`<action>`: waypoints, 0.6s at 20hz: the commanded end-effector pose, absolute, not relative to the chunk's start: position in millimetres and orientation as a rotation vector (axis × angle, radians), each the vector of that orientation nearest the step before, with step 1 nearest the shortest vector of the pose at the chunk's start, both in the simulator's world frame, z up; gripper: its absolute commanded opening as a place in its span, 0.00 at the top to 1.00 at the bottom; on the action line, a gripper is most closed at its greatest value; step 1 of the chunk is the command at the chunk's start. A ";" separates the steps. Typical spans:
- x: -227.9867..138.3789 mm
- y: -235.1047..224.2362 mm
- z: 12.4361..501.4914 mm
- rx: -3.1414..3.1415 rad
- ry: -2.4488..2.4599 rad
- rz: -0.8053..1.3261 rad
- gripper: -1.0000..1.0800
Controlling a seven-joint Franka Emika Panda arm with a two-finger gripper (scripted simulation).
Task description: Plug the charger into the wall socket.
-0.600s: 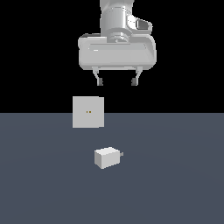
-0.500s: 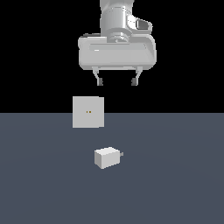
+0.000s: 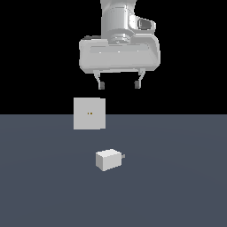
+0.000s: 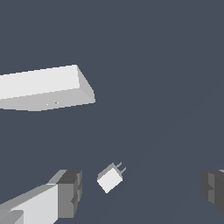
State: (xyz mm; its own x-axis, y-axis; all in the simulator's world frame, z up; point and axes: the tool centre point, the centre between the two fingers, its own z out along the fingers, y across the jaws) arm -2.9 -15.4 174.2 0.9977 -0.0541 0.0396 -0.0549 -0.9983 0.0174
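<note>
The charger (image 3: 108,159) is a small white block with a short grey prong on its side toward the exterior view's right. It lies on the dark grey floor. In the wrist view the charger (image 4: 110,178) lies between the two fingers. The wall socket (image 3: 89,113) is a flat upright light-grey plate with two tiny orange holes, standing behind the charger toward the exterior view's left. It also shows in the wrist view (image 4: 43,87). My gripper (image 3: 119,84) hangs open and empty high above the charger.
The dark grey floor (image 3: 177,186) stretches around both objects. Nothing else stands on it.
The gripper has dropped slightly. The charger and the socket have not moved.
</note>
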 end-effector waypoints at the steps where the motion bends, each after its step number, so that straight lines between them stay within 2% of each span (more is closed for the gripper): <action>1: -6.3 -15.7 170.5 3.117 -0.133 0.070 0.04; 12: -28.7 -15.3 145.6 3.064 -0.461 0.133 0.04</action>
State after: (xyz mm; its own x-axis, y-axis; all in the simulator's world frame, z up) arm -25.3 -15.7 149.5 0.9618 -0.2607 0.0837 -0.2636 -0.9643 0.0265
